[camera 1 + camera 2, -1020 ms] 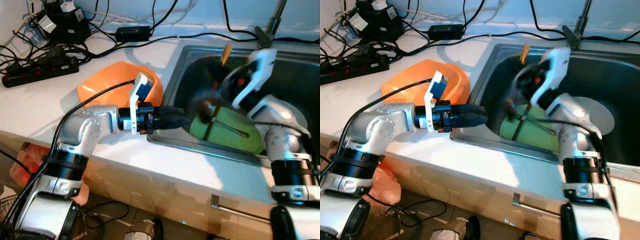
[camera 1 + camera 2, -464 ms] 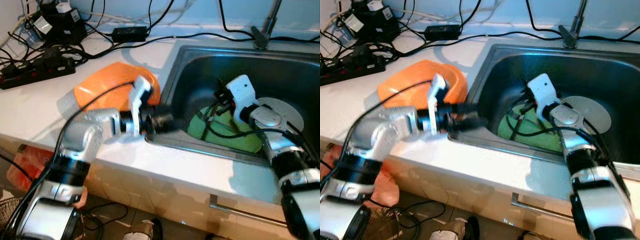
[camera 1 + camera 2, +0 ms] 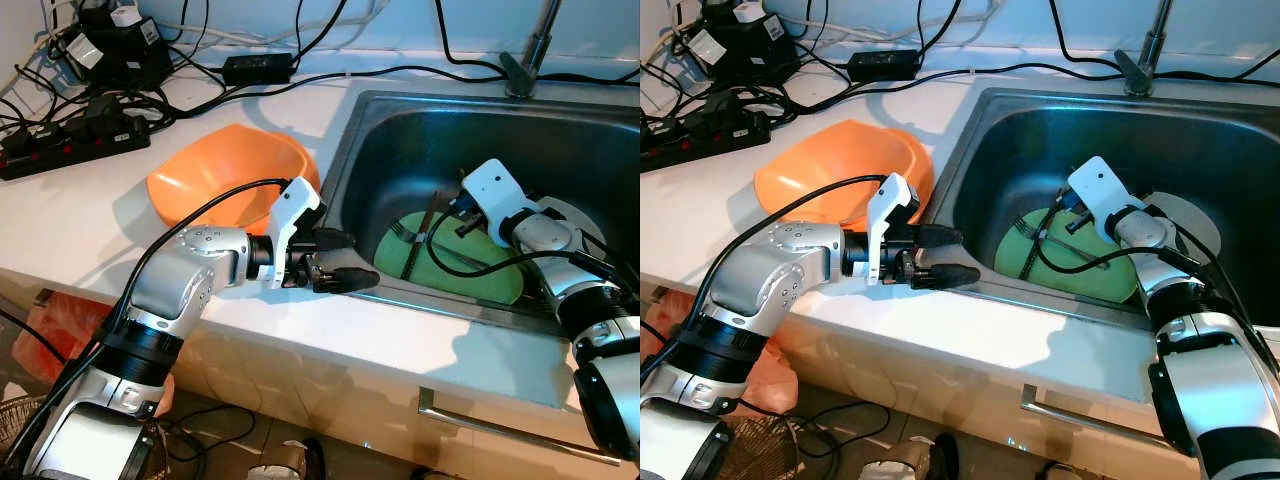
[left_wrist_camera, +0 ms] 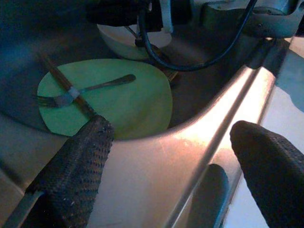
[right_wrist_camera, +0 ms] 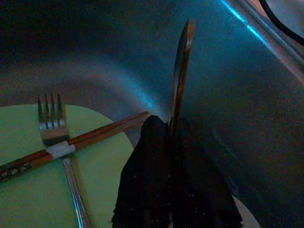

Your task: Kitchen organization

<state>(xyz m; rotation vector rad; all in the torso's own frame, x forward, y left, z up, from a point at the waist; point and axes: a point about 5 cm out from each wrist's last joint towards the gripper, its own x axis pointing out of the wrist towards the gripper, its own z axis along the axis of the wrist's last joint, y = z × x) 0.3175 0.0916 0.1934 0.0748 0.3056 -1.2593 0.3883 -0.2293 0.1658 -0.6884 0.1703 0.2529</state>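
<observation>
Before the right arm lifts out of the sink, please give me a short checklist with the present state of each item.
1. Right end effector shut on the thin utensil: ok.
2. What kind of utensil it is: cannot tell, seen edge-on.
3. Fork and chopsticks resting on the green plate, apart from the held utensil: ok.
4. Left end effector open, at the sink front rim, holding nothing: ok.
5. Orange bowl on the counter beside the sink, empty: ok.
6. Cable of the right arm hanging over the plate, may snag: not ok.
</observation>
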